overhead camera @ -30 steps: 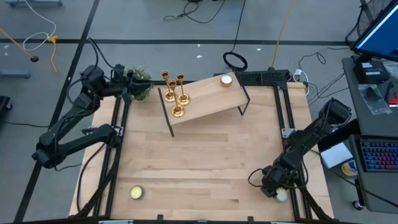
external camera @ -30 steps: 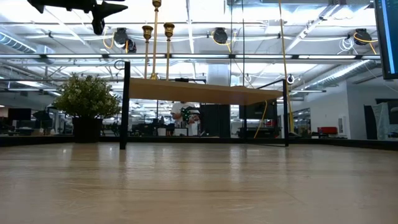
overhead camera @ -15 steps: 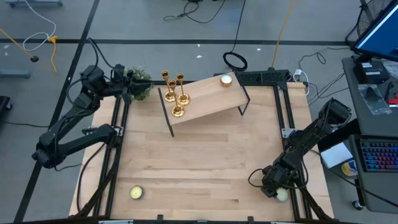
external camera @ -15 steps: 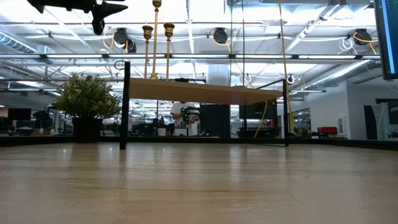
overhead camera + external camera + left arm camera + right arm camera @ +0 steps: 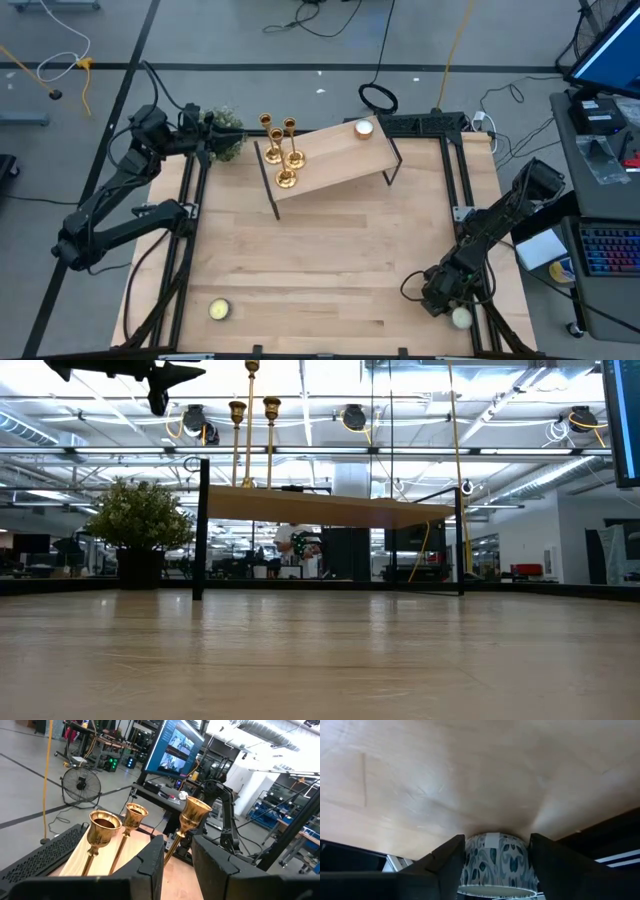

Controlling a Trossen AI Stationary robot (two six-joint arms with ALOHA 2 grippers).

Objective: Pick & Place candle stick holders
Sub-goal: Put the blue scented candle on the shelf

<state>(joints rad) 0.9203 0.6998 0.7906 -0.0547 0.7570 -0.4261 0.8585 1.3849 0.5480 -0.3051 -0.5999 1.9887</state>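
Observation:
Three gold candle stick holders (image 5: 284,152) stand by their round bases on the left end of a raised wooden shelf (image 5: 335,160). They also show in the left wrist view (image 5: 132,820) and the low view (image 5: 252,410). My left gripper (image 5: 208,140) (image 5: 178,842) hangs level beyond the table's far left corner, pointing at them. Its fingers are a little apart and hold nothing. My right gripper (image 5: 452,308) (image 5: 497,840) is at the near right corner, shut on a small white cup candle with a blue-green leaf pattern (image 5: 497,865) (image 5: 460,317). My right gripper has the patterned cup candle between its two fingers, one on each opposite side of the round wall (image 5: 470,862). The fingers slant down at it from above. The cup still stands on the table, not lifted.
A white tealight (image 5: 363,128) sits on the shelf's right end. A yellow tealight (image 5: 220,310) lies near the table's near left corner. A small potted plant (image 5: 226,135) stands beside my left gripper. The shelf stands on dark legs (image 5: 200,530), with bare wood in front.

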